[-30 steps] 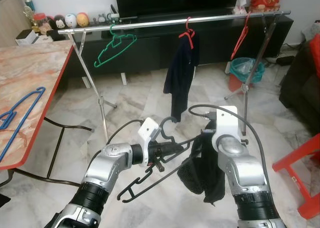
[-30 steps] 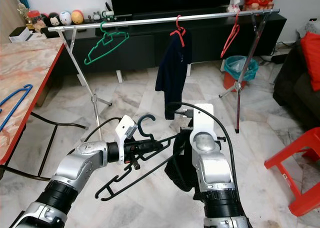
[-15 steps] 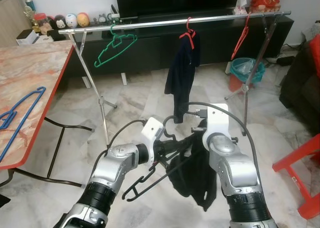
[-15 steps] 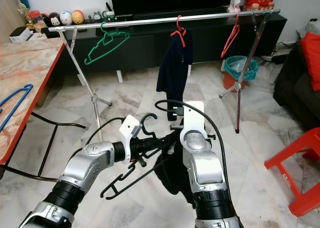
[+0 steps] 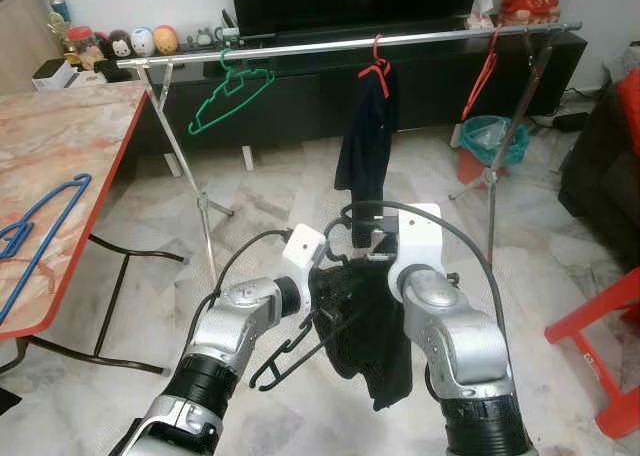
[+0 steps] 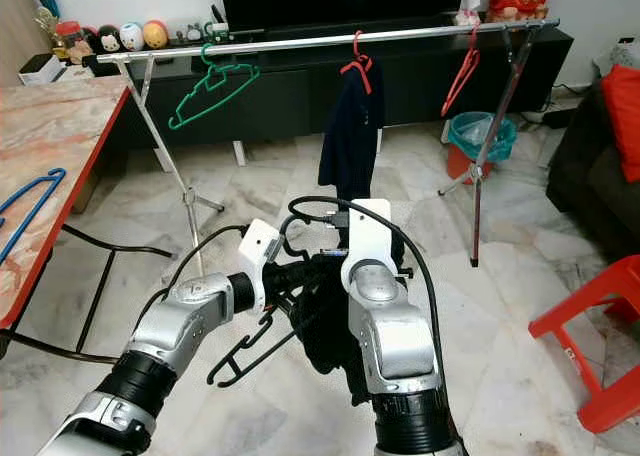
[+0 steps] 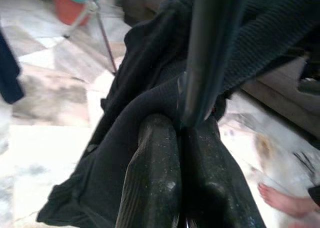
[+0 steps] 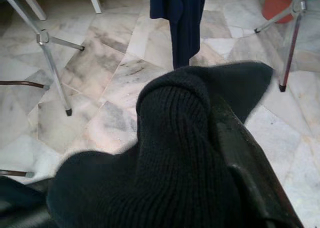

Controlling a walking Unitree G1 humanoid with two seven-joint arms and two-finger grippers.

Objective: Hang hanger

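Note:
My left gripper (image 7: 180, 130) is shut on the neck of a black hanger (image 5: 283, 356), low in front of me. The hanger's frame slants down toward the floor. My right gripper (image 5: 372, 268) is shut on a black knitted garment (image 5: 372, 341), which drapes over its finger (image 8: 246, 160) and hangs against the hanger. The two grippers are nearly touching. Beyond them stands a silver clothes rail (image 5: 350, 44). It carries a green hanger (image 5: 228, 91), a red hanger (image 5: 375, 71) bearing a dark navy garment (image 5: 362, 151), and another red hanger (image 5: 482, 71).
A marble-topped table (image 5: 60, 146) with a red edge is on my left, with a blue hanger (image 5: 40, 231) lying on it. A red stool (image 5: 600, 326) stands at the right, and a teal bin (image 5: 490, 136) is behind the rail. A person's bare foot (image 7: 285, 203) is on the floor.
My right gripper has carried the black garment leftward until it lies against the hanger. My left gripper has drawn the hanger inward to meet it.

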